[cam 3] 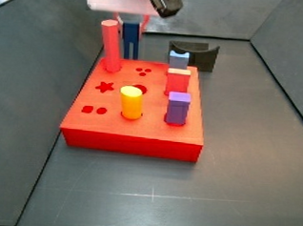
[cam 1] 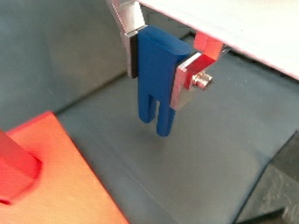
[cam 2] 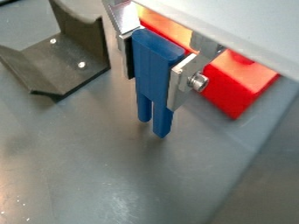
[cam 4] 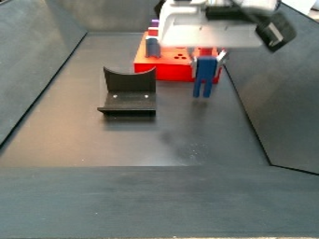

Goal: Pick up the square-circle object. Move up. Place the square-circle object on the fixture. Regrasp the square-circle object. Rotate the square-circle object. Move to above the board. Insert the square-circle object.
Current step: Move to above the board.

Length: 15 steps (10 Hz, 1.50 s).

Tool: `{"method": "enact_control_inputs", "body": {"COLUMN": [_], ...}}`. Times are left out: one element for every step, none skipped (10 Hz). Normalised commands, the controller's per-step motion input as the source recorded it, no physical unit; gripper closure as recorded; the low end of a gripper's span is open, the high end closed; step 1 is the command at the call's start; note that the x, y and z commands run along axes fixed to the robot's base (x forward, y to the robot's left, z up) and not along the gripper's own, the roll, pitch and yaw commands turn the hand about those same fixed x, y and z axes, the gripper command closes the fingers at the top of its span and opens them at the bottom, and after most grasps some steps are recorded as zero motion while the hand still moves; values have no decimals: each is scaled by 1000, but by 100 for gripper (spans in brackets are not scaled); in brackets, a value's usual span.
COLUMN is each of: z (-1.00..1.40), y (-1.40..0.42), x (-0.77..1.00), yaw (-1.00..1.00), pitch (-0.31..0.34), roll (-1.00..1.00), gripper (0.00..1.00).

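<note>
Between the fingers [cam 2: 121, 48] | blue square-circle object [cam 2: 152, 83] hangs upright, clamped | gripper [cam 1: 160, 59] beside red board [cam 3: 132, 114]

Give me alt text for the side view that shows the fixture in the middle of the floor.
The gripper holds a blue square-circle object upright, hanging just above the dark floor. The red board stands behind it, and the dark L-shaped fixture stands apart, with nothing on it.

Matt blue plastic square-circle object [cam 2: 151, 86]; brushed silver metal gripper [cam 2: 149, 54] plates; glossy red plastic board [cam 3: 134, 133].
</note>
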Motion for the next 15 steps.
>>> {"method": "enact_control_inputs", "body": {"z": [1000, 1000, 1000, 1000, 1000, 1000, 1000, 1000, 1000, 1000, 1000, 1000, 1000, 921, 705], "y": [-49, -45, -42, -37, -33, -29, -26, -22, -17, -14, -12, -7, -5, -4, -4], "x": [-186, -178, -174, -167, -162, -157, -153, -146, -139, -131, -125, -103, -94, -63, -28], "yaw": [-34, -28, -26, -21, -17, -14, -11, -6, -1, 7, 11, 19, 22, 26, 31], "pitch": [81, 58, 48, 33, 25, 23, 22, 22, 21, 23, 26, 41, 52, 68, 80], "roll": [-51, -31, -18, 3, 23, 37, 47, 64, 81, 89, 92, 99, 102, 102, 100], "gripper": [100, 100, 100, 100, 100, 100, 100, 100, 100, 100, 100, 100, 100, 100, 100]}}
